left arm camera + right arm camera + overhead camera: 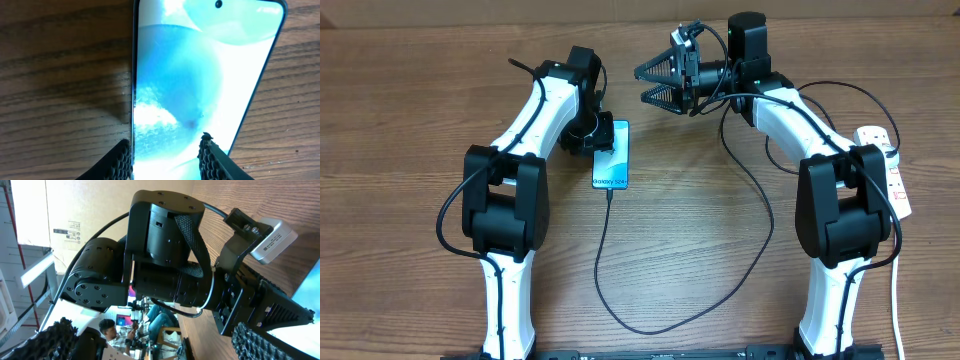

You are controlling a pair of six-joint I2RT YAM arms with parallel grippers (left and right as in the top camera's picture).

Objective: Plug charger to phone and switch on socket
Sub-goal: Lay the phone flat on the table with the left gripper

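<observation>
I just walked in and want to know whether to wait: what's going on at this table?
The left claw sits low over one end of the phone, fingers apart; whether it presses the phone is unclear. The charger loops across the table and its tip meets the phone's near end, seemingly plugged in. The right claw hangs wide open above the table, holding nothing. The socket lies beside the right arm, untouched.

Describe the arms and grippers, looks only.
Both the left arm and right arm have white links, boxy black joints and thin black cables looping alongside. The left gripper and right gripper are black, with two tapered, ribbed fingers.
</observation>
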